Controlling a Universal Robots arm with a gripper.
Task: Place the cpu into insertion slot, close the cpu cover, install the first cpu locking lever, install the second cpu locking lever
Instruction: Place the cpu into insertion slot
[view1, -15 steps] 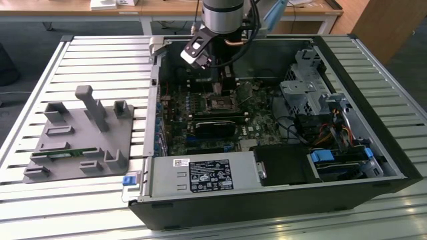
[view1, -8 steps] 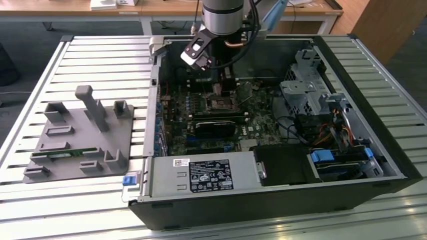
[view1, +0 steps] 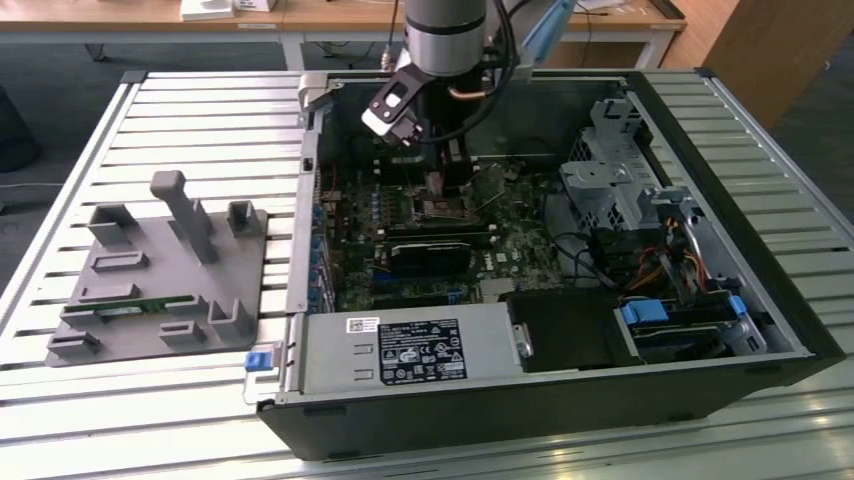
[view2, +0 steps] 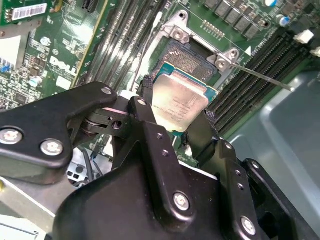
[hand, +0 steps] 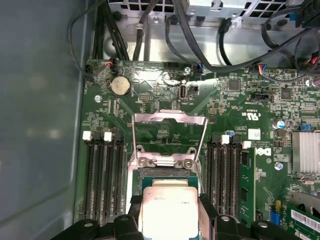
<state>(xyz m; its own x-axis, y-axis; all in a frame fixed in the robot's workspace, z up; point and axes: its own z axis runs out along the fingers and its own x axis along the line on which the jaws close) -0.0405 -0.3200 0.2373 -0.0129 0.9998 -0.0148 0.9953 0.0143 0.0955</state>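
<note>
Cpu (view2: 181, 101) clamped tight by tool (view2: 177, 116).

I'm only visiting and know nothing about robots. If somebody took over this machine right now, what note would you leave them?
The end effector is shut on the cpu, gripping two opposite edges.
The cpu hangs just over the insertion slot, covering part of it. It is not seated, and the dark pin grid shows beyond it.
The cpu cover is flipped open, away from the slot.
Done: the cpu is picked up and at the slot.
Left: seating the cpu, closing the cover, latching both locking levers. One thin lever juts out unlatched beside the slot.
</note>
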